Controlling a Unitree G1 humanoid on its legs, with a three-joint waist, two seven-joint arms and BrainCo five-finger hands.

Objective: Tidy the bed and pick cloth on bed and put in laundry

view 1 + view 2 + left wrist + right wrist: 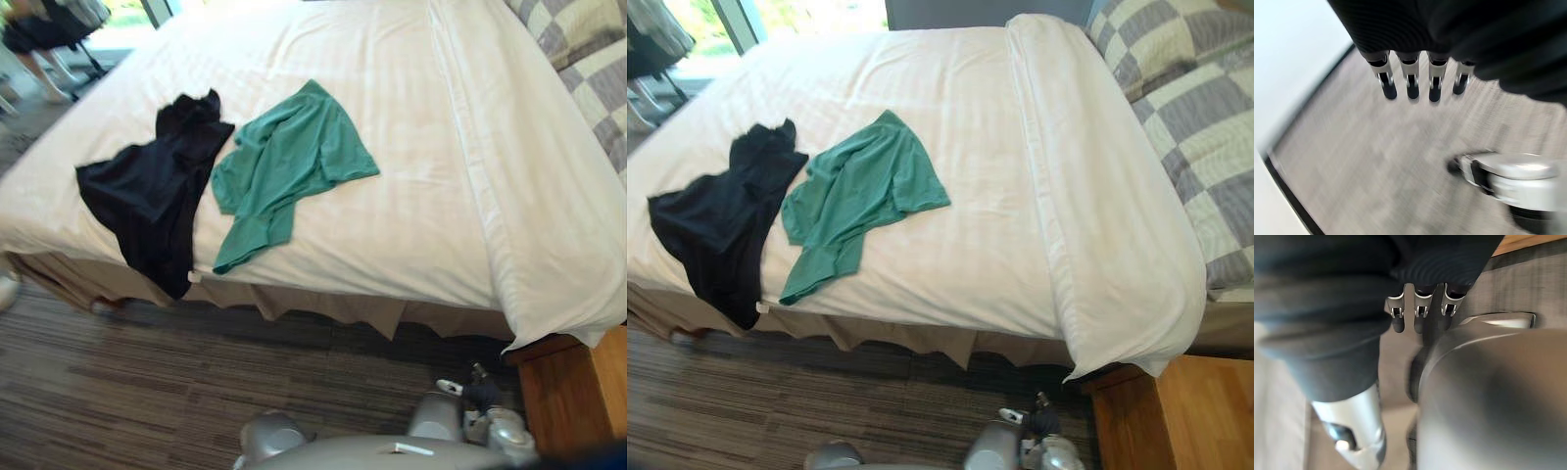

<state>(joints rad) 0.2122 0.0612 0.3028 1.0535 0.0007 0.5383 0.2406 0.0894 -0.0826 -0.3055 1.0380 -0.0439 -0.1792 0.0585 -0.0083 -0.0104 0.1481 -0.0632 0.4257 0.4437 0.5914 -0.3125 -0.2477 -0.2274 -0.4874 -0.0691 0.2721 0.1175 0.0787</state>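
A black cloth (152, 191) lies spread on the white bed (411, 186) near its front left corner, one end hanging over the edge. Just right of it, touching, lies a crumpled green cloth (284, 162). The white duvet (1087, 196) covers the bed, with a long fold running down its right side. My left hand (1410, 78) hangs over the carpet, fingers straight, holding nothing. My right hand (1420, 308) hangs low beside my body, its fingers relaxed and empty. Both hands are well away from the cloths.
Grey-and-cream checkered pillows (1185, 88) lie along the bed's right side. A wooden base corner (573, 392) juts out at the lower right. Striped dark carpet (147, 382) runs along the bed's front. A dark office chair (59, 29) stands at the far left by a window.
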